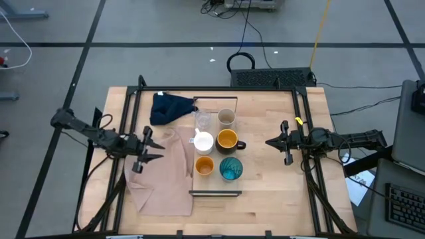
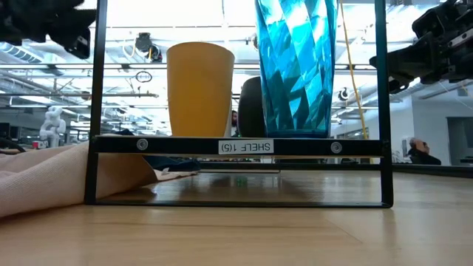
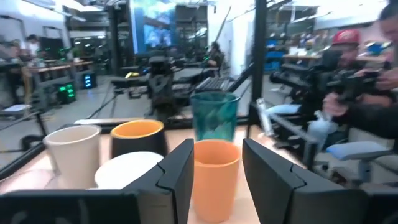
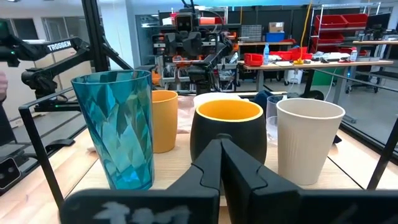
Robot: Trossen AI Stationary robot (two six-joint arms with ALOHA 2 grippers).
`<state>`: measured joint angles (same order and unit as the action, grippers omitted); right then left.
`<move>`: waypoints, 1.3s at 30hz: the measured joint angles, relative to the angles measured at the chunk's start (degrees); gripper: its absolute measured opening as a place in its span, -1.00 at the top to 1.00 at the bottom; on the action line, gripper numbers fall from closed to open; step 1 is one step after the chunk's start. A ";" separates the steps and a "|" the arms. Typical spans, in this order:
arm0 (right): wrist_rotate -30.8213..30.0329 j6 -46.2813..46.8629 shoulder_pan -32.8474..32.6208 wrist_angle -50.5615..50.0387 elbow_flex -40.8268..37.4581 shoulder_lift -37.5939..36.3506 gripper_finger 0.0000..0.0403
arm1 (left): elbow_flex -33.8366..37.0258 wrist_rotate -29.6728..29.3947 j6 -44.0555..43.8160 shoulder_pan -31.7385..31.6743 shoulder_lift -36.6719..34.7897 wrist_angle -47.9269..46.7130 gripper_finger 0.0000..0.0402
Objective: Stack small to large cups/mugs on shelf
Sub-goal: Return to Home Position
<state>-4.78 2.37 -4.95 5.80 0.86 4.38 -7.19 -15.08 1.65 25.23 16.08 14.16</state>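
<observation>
Six vessels stand on the light-wood shelf (image 1: 214,187) in two rows. At the far end are the clear glass (image 1: 203,121) and the beige-grey cup (image 1: 226,117). In the middle are the white mug (image 1: 203,141) and the dark-handled orange mug (image 1: 228,140). At the near end are the small orange cup (image 1: 204,165) and the teal ribbed tumbler (image 1: 231,168). My left gripper (image 1: 158,151) is open over the beige cloth, left of the shelf, and faces the small orange cup (image 3: 214,177). My right gripper (image 1: 268,142) is shut and empty, right of the shelf, and faces the orange mug (image 4: 228,130).
A beige cloth (image 1: 163,179) lies left of the shelf, and its edge reaches under the shelf (image 2: 111,170). A dark blue cloth (image 1: 169,107) lies at the far left. A black frame (image 1: 133,99) borders the tabletop. Bare wood lies between the shelf and my right gripper.
</observation>
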 joint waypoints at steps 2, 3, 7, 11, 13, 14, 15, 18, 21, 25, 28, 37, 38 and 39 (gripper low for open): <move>-0.02 0.18 -0.01 0.00 0.00 0.00 1.00 | 0.04 0.24 1.07 -1.56 0.04 -0.53 0.31; -0.02 0.20 0.00 0.00 0.00 0.00 1.00 | 0.04 0.33 1.44 -2.48 0.03 -0.56 0.31; -0.02 0.46 0.00 0.00 0.00 0.00 1.00 | 0.06 1.17 1.92 -7.20 0.02 -2.12 0.31; -0.02 0.60 -0.02 0.00 0.00 0.00 1.00 | 0.06 4.80 2.32 -12.49 0.01 -2.34 0.31; -0.01 1.23 -0.01 0.00 0.00 0.00 1.00 | 0.06 6.70 2.30 -14.75 0.00 -1.99 0.31; -0.02 1.46 -0.02 0.00 0.00 0.00 1.00 | 0.06 7.74 2.29 -15.63 -0.05 -2.06 0.31; -0.02 1.51 0.00 -0.02 0.00 0.00 1.00 | 0.06 8.65 2.15 -16.33 -0.20 -2.14 0.31; 0.00 2.23 -0.02 -0.02 0.00 0.00 1.00 | 0.06 9.56 2.37 -17.31 -0.87 -2.55 0.31; 0.00 3.06 -0.01 -0.02 0.00 0.00 1.00 | 0.08 9.54 2.33 -17.44 -2.78 -4.98 0.31; 0.00 3.12 -0.02 -0.04 0.00 0.02 1.00 | 0.08 8.71 1.45 -17.37 -6.53 -9.84 0.31; 0.00 3.08 -0.02 -0.04 0.00 0.02 1.00 | 0.08 8.40 1.25 -17.24 -9.71 -12.30 0.31; 0.00 3.17 -0.01 -0.03 0.00 0.04 1.00 | 6.67 8.86 0.24 -17.22 -15.91 -11.12 0.31; 0.00 3.19 -0.02 -0.02 0.00 0.04 1.00 | 6.61 9.07 -0.18 -17.22 -15.80 -10.82 0.31; 0.01 3.20 -0.02 -0.02 0.00 0.04 1.00 | 6.63 8.72 -0.48 -17.22 -15.34 -10.96 0.31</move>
<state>-4.76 5.57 -4.97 5.78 0.86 4.42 -0.57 -6.37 1.17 8.01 0.74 3.20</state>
